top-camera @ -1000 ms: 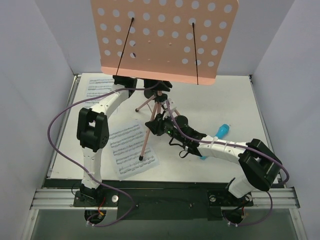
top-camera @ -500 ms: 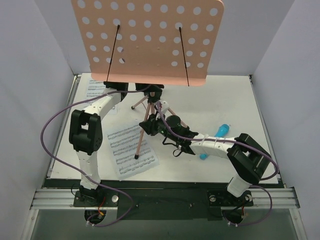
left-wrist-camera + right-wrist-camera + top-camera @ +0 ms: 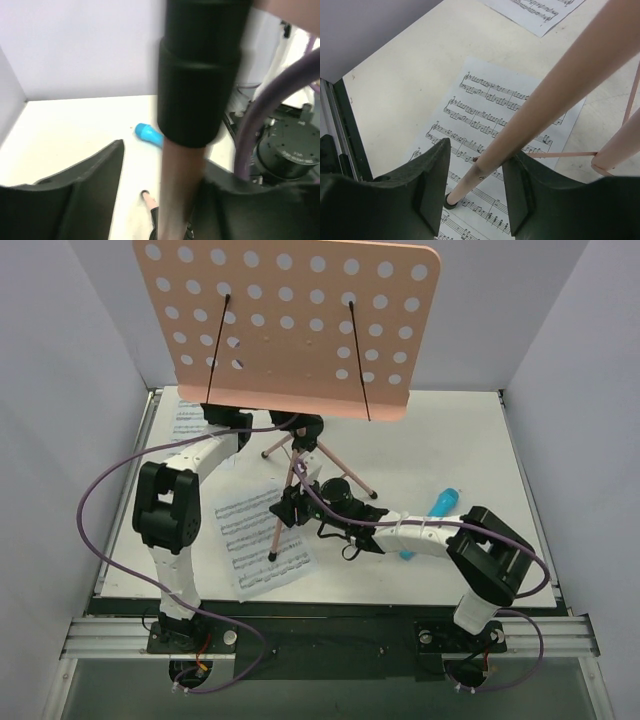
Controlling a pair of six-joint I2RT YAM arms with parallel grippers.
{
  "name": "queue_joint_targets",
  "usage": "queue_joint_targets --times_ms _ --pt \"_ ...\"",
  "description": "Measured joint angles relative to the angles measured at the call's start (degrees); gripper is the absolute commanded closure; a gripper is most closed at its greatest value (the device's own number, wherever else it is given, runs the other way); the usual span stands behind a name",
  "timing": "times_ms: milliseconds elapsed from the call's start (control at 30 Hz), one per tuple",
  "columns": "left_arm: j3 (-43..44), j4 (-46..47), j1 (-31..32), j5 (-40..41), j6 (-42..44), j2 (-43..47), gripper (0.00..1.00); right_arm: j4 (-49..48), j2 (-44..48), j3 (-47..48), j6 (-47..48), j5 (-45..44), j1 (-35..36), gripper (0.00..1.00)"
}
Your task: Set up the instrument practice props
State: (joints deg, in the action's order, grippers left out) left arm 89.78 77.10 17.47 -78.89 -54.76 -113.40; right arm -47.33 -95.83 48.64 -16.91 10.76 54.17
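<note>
Right wrist: right gripper (image 3: pixel 479 162) jaws apart, straddling tripod leg (image 3: pixel 545 95) at frame centre, foot on sheet-music page (image 3: pixel 485 107). Left wrist: left gripper (image 3: pixel 162 167) apart around stand post (image 3: pixel 181 187).

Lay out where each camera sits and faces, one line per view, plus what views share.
Top external: above and behind the arms, looking down on the table, desk and tripod; both arms and bases show.
Left wrist: on the left arm, looking across the table past the left gripper, open around the stand's collar.
Right wrist: on the right arm, looking down past the right gripper, open around a tripod leg over a page.
Shared: top and left wrist show the blue object; top and right wrist, that page.
</note>
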Motion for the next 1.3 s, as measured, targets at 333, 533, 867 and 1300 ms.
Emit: queue_joint_targets --times_ms 333,533,867,1300 --pt "-5.73 2.12 -0.04 6.62 3.65 1.73 0.14 5.29 3.87 -1.57 3.76 1.66 1.84 0.44" --pt "-12.61 1.29 -0.11 10.05 6.01 2.95 0.13 12.02 9.35 -8.24 3.48 5.20 4.83 0.40" --pt "-24.57 -0.98 -1.07 13.00 8.02 8.72 0.11 15.02 24.00 -16.26 2.56 2.95 1.66 0.39" --pt "-46.40 -7.91 -3.21 27.06 16.33 30.73 0.10 18.16 36.89 -21.05 -0.46 -6.47 -6.58 0.46"
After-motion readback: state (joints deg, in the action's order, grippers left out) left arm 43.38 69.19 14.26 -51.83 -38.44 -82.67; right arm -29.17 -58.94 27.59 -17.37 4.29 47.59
